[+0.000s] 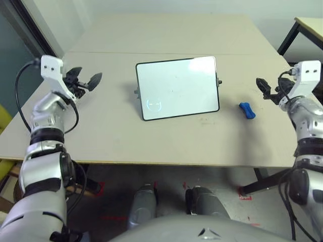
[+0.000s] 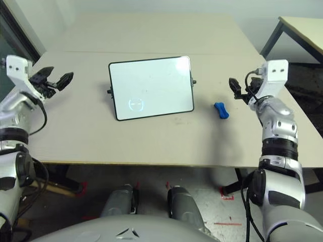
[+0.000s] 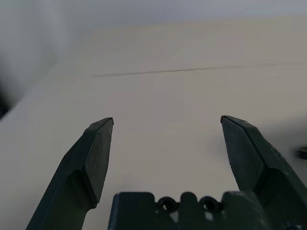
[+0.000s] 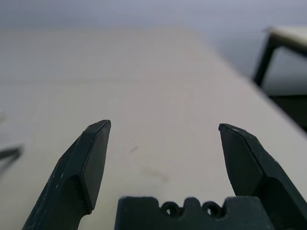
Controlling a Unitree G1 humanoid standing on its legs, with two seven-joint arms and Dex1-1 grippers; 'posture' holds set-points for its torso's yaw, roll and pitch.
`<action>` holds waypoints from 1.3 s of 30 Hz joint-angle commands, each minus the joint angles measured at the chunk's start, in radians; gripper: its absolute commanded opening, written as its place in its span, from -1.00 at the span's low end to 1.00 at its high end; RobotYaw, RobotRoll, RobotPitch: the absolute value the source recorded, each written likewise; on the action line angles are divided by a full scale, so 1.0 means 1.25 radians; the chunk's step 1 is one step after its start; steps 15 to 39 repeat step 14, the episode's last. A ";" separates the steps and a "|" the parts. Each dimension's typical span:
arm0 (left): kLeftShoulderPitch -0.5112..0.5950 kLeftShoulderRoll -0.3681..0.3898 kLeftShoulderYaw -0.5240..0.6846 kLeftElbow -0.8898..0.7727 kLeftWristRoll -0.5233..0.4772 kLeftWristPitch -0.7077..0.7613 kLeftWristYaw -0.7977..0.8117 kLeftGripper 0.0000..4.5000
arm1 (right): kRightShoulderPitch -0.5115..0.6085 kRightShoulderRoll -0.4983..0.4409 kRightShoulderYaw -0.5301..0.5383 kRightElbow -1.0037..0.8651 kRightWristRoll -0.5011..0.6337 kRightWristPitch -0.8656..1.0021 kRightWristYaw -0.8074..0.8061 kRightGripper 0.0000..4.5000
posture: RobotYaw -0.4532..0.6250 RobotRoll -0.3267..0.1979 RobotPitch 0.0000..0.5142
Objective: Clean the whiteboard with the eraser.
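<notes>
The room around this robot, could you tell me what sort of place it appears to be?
Probably a lab or office test room: a plain table holding a whiteboard and a blue eraser, red tape marks on the floor, and another table nearby.

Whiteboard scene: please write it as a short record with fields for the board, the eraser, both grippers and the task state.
whiteboard: propped on its stand near the table's middle; mostly white, with a faint blue circle of light reflected near its lower left corner
eraser: blue, lying on the table to the right of the board, apart from it
left gripper: jaws open, empty, over the table left of the board
right gripper: jaws open, empty, beyond the eraser on the right, not touching it
task state: eraser is not held; faint circle is a reflection
</notes>
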 commanded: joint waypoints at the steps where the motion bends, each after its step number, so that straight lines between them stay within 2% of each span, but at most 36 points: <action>1: 0.016 -0.024 0.011 0.028 0.015 -0.056 0.094 1.00 | -0.008 0.012 0.000 0.081 -0.026 -0.125 -0.078 0.99 | 0.14 0.25 -0.87; 6: 0.002 -0.041 0.023 0.062 0.017 -0.090 0.213 1.00 | -0.010 0.008 0.016 0.185 -0.045 -0.211 -0.126 0.99 | 0.15 0.25 -0.84; 12: -0.014 -0.046 0.015 0.080 0.025 -0.089 0.248 1.00 | -0.004 0.010 0.016 0.229 -0.034 -0.251 -0.121 0.99 | 0.16 0.25 -0.88; 39: -0.016 -0.044 0.016 0.082 0.024 -0.089 0.251 1.00 | 0.000 0.010 0.016 0.232 -0.031 -0.257 -0.118 0.99 | 0.16 0.25 -0.90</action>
